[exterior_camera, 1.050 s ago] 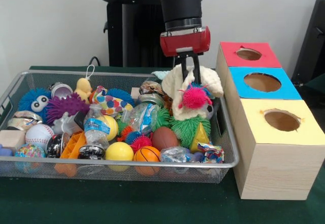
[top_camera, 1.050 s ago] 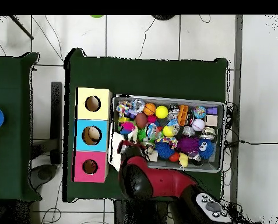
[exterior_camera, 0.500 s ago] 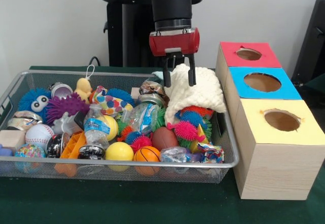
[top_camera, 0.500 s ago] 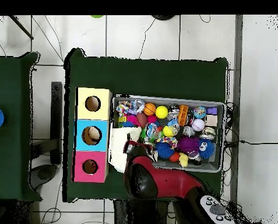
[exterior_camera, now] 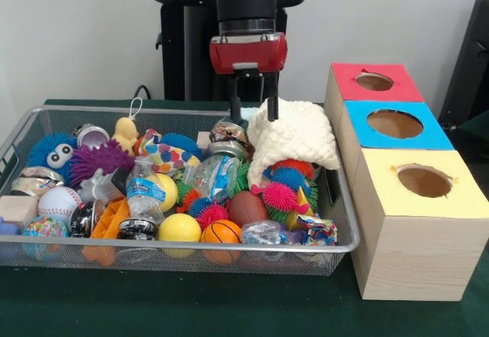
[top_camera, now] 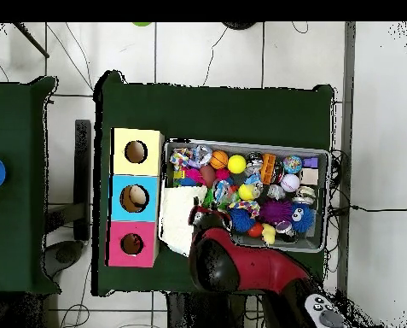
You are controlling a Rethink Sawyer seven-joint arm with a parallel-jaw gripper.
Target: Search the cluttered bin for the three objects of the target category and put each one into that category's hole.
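Note:
My gripper (exterior_camera: pixel 253 112) hangs open and empty over the far right part of the wire bin (exterior_camera: pixel 191 254), one finger close by the top left edge of a cream knitted cloth (exterior_camera: pixel 298 137). The cloth lies draped over the bin's right end, above green, blue and pink spiky balls (exterior_camera: pixel 281 195). In the overhead view the cloth (top_camera: pixel 177 215) hangs over the bin's left rim and the red arm (top_camera: pixel 241 266) hides the gripper. Beside the bin stand three boxes, each with a hole on top: red (exterior_camera: pixel 374 83), blue (exterior_camera: pixel 394 125) and yellow (exterior_camera: pixel 424 182).
The bin is packed with toys: a yellow ball (exterior_camera: pixel 179 227), a small basketball (exterior_camera: pixel 221 232), a baseball (exterior_camera: pixel 59 199), a purple spiky creature (exterior_camera: pixel 98 160), a blue fuzzy one (exterior_camera: pixel 52 151), a water bottle (exterior_camera: pixel 143 189). The boxes line the bin's right side.
The gripper let go of the cream cloth, which dropped back onto the bin's right end. It then opened, rose a little and shifted left in the front view.

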